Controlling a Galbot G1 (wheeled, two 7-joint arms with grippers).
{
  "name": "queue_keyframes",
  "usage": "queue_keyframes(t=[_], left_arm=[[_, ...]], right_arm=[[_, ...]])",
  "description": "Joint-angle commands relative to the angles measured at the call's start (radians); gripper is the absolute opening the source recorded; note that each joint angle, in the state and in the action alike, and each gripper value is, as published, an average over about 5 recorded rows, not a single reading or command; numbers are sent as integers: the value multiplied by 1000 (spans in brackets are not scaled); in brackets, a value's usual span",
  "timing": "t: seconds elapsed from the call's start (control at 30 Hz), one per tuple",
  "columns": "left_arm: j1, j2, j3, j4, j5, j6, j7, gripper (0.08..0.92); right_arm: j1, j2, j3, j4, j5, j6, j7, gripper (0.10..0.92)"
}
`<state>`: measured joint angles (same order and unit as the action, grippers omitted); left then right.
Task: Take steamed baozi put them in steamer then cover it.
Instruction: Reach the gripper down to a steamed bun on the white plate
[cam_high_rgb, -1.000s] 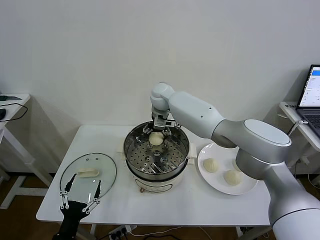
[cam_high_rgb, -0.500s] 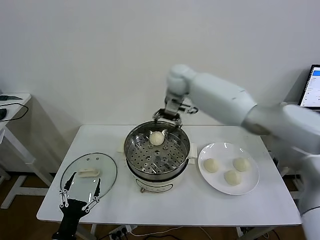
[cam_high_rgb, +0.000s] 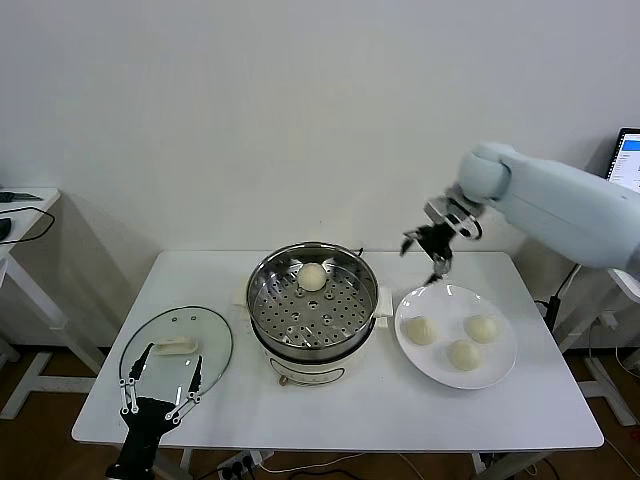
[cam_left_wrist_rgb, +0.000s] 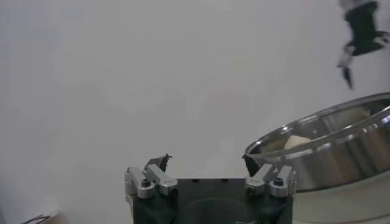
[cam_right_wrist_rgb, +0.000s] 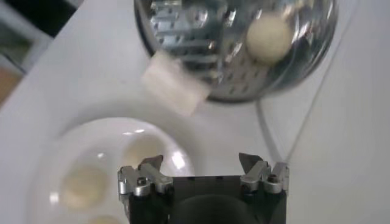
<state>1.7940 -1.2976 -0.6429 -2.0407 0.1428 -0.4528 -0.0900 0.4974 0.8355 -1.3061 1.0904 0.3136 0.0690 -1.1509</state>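
One steamed baozi (cam_high_rgb: 313, 277) was seen in the steamer (cam_high_rgb: 313, 306); three were left on the plate (cam_high_rgb: 500, 370). The right pincer (cam_high_rgb: 432, 248) was held open above the plate's far rim, apparently for the next pick. The left pincer (cam_high_rgb: 159, 392) was parked open over the cover (cam_high_rgb: 178, 345) on the counter (cam_high_rgb: 380, 415).

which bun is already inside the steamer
The lone baozi on the steamer tray's far side; the other three sit on the white plate.

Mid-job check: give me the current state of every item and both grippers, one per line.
Steamer: uncovered, one bun on its tray.
Plate: holds three buns.
Lid: flat on the table, off the pot.
Right gripper: open, empty, above the plate's far edge.
Left gripper: open, empty, over the lid's near edge.
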Motion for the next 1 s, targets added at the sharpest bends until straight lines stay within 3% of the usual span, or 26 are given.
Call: queue_keyframes(t=[0.03,0.23,1.0], left_arm=[[-3,-1,-3,-2,-21,3,-1,823],[-2,-2,-9,3,-19,1,0,823],[-2,-9,-44,13,-21,-12,-1,823]], right_arm=[[-111,-109,-78,20,83,-118,111,823],[-198,-41,-18,-46,46,-131,177,823],[-272,96,41,-168,-13,-132,167,823]])
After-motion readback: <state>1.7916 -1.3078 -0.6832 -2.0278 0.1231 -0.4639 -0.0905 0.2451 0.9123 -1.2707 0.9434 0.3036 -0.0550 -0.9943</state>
